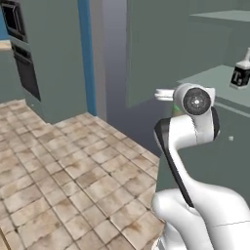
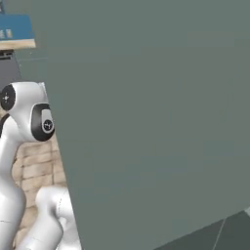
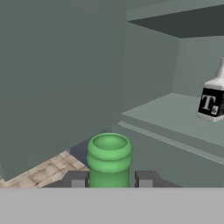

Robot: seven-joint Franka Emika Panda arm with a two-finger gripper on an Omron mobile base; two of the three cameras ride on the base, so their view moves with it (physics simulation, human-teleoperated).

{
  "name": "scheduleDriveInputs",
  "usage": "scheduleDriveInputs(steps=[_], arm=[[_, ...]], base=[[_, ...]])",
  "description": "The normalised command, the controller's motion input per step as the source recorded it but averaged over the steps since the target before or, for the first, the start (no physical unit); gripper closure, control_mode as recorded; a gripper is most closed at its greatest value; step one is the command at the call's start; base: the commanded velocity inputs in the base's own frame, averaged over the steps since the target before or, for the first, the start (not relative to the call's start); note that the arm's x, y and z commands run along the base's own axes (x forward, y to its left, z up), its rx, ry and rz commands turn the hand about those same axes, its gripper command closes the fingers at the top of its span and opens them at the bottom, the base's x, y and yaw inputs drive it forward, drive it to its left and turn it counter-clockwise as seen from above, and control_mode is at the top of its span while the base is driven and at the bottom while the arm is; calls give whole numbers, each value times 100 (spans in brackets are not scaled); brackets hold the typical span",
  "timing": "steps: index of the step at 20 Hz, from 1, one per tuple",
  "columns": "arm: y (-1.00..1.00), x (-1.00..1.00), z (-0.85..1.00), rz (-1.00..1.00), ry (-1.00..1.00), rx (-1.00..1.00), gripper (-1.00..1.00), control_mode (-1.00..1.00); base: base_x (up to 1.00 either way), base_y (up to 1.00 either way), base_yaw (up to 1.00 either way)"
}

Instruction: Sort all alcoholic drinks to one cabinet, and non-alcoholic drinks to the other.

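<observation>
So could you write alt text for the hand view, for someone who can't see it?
The gripper is shut on the neck of a green glass bottle, seen from just behind its mouth. Ahead, an open grey-green cabinet holds a square black-labelled bottle on its lower shelf.

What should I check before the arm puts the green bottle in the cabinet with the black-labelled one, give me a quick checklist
1. Green bottle sits between the end effector fingertips, end effector shut on it: ok.
2. Bottle upright in the grip, mouth facing the hand camera: ok.
3. Cabinet door open, shelf reachable: ok.
4. Black-labelled bottle already stands on that shelf, so it is the alcohol cabinet: ok.
5. Free shelf space left of that bottle: ok.
6. Clearance under the upper shelf for the bottle's full height: cannot tell.
</observation>
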Motion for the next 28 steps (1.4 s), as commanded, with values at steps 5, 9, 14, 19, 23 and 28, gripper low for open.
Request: scheduleDriveInputs(steps=[5,9,14,19,23,28], arm=[[0,0,0,0,0,0,100,100],[0,0,0,0,0,0,100,100],[0,0,0,0,0,0,100,100],[0,0,0,0,0,0,100,100],[0,0,0,0,0,0,100,100],[0,0,0,0,0,0,100,100]], base=[[0,-1,-30],[6,0,-36],[6,3,-38],[6,10,-39],[14,22,-41],[15,25,-41]])
